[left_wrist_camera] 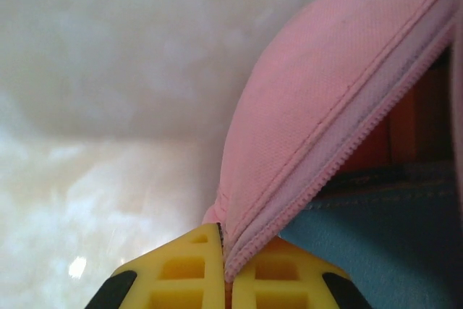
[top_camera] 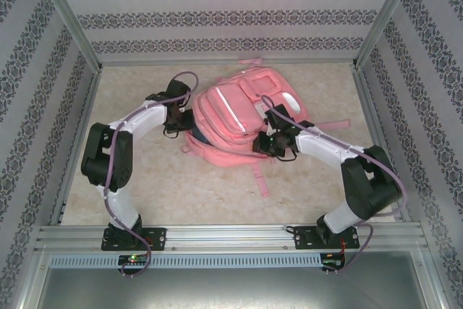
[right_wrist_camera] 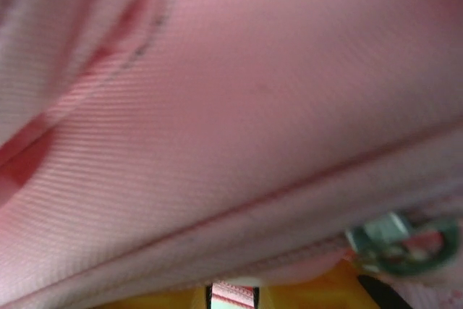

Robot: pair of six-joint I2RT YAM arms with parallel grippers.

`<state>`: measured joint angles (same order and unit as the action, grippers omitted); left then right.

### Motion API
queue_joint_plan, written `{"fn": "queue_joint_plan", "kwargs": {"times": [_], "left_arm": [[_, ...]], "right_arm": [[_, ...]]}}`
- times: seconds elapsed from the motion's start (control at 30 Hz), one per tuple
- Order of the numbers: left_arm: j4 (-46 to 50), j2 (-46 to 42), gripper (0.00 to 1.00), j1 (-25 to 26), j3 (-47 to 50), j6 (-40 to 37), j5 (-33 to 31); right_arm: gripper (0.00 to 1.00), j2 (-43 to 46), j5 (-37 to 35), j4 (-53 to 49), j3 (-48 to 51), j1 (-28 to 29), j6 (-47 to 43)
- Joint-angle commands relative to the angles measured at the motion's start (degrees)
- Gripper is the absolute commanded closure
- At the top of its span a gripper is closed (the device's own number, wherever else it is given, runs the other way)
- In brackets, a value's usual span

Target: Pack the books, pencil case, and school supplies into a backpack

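Beige marbled tabletop carries the pink backpack, which lies between the left fingers, pinched tight on its zipper-edged opening rim, and the right fingers, standing narrow around a fabric strip with the metal zipper pull just to their right, grip firmness undeterminable.

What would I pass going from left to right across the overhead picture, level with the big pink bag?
The left arm's black elbow joint → left gripper at the bag's left edge → large pink fabric backpack → right arm's black elbow joint.
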<state>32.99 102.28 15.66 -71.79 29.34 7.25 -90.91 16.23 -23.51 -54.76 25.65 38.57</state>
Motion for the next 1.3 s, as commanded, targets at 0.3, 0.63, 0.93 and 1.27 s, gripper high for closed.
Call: {"fn": "queue_joint_plan", "kwargs": {"times": [0.3,0.63,0.93,1.27], "left_arm": [[-1.2,-17.8,1.00,11.8,16.3,14.1,-5.4],[-3.4,-7.3,1.00,30.8,3.5,19.6,-6.0],[0.2,13.8,0.96,37.1,-21.9,16.4,-0.1],[2.7,11.5,0.29,37.3,-23.2,14.8,1.5]], "right_arm": [[0.77,-19.1,-6.1,-1.2,-24.7,-5.7,-6.8],[0.75,-27.6,-3.2,-5.0,-38.5,-6.7,-8.9],[0.70,-24.1,0.4,-5.5,-35.8,-10.4,-10.0],[0.54,-7.3,-1.2,-4.7,-21.0,-14.5,-8.2]]}}
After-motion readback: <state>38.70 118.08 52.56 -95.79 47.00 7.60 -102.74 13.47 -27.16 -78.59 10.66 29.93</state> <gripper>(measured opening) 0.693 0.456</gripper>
